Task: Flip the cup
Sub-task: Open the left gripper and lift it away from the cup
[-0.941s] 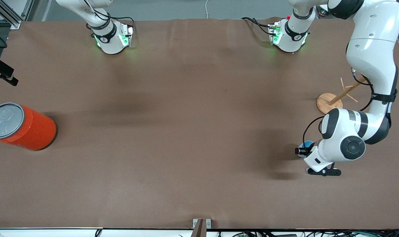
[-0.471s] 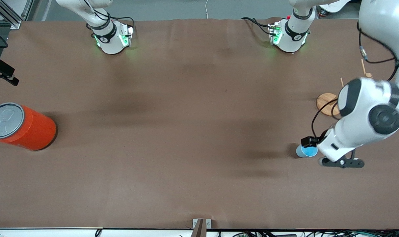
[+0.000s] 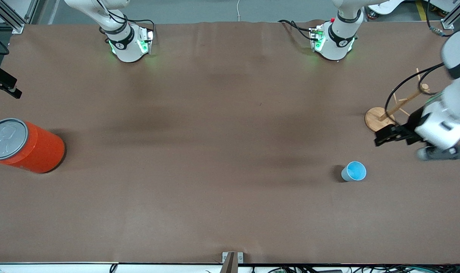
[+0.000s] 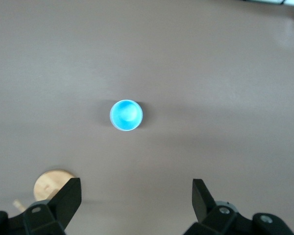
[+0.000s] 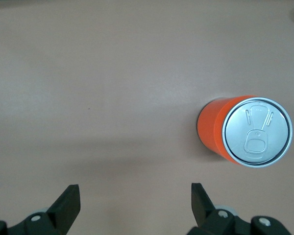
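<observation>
The small light blue cup (image 3: 353, 171) stands upright on the brown table, mouth up, showing its brighter blue inside. It also shows in the left wrist view (image 4: 126, 115), near the wooden stand. My left gripper (image 3: 383, 136) is open and empty, up in the air between the cup and the wooden stand, clear of the cup. In the left wrist view my left gripper (image 4: 136, 200) has its fingers wide apart. My right gripper (image 5: 135, 200) is open and empty over bare table; it shows at the left edge of the front view.
A large orange-red can (image 3: 25, 146) with a grey lid stands at the right arm's end of the table, also in the right wrist view (image 5: 245, 131). A wooden peg stand (image 3: 380, 118) stands close to the cup, farther from the front camera. My right gripper's black fingers jut in near the can.
My left gripper has let go of the cup, risen and drawn back toward the wooden stand. The cup stays upright where it was set. The right arm's base has not moved.
</observation>
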You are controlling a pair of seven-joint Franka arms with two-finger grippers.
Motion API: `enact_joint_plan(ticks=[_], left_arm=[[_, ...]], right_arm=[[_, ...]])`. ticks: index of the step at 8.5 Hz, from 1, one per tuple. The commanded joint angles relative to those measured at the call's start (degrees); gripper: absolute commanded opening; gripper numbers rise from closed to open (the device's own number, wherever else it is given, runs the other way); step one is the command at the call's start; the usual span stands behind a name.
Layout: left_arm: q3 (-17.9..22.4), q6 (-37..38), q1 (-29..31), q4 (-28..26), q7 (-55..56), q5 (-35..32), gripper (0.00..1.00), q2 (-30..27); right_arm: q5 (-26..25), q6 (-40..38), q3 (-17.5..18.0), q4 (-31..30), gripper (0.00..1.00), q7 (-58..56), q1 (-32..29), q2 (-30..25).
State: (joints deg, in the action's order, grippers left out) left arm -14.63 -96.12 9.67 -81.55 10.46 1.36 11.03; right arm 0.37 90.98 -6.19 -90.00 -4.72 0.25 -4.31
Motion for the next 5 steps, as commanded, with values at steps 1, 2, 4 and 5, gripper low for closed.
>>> enact_joint_plan(ticks=[1,2,4,5], left_arm=[[4.5,2.5,-4.5,-4.6,0.2,0.0,1.0,-10.7],[6.7,4.2,-8.4,-6.7,0.1,-2.9,1.0,-15.3],[10.1,8.3,-11.9,-7.5,-0.4,-3.4,1.0,-17.8],[10.1,8.2,-11.3,-7.9,-2.8,-3.5,1.0,-17.8]], right_arm=[[-0.5,-0.4,0.7,-0.2,1.0,-0.7,-0.9,-0.6],[-0.5,-0.4,0.7,-0.2,1.0,-0.7,-1.0,-0.6],[-0.5,-0.5,0.6,-0.2,1.0,-0.7,-1.0,-0.6],[-0.5,-0.4,0.6,-0.2,1.0,-0.6,-1.0,-0.6]])
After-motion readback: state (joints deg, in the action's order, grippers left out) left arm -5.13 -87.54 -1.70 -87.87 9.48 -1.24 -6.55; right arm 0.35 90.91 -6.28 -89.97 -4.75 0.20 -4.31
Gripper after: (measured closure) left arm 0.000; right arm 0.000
